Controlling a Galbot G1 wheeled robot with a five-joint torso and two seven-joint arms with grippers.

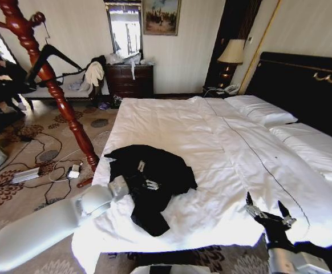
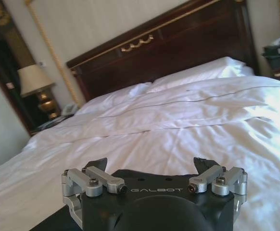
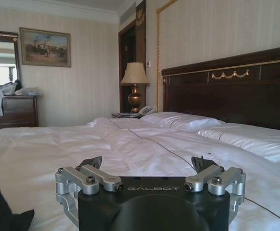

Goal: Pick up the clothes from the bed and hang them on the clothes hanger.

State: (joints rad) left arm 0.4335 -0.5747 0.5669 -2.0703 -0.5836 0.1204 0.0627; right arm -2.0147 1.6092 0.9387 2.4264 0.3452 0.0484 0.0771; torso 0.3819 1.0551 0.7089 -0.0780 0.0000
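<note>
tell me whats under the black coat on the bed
The coat lies on the bed's white sheet, left gripper over it. Whatever is beneath its folds is hidden.

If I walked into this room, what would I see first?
Probably the black clothes lying crumpled near the foot of the big white bed, dark against the sheets. The left gripper is right over that pile, while the right gripper waits open at the bed's near side edge. Beside the bed on the robot's left stands a tall reddish wooden coat stand with a black clothes hanger hooked on it.
</note>
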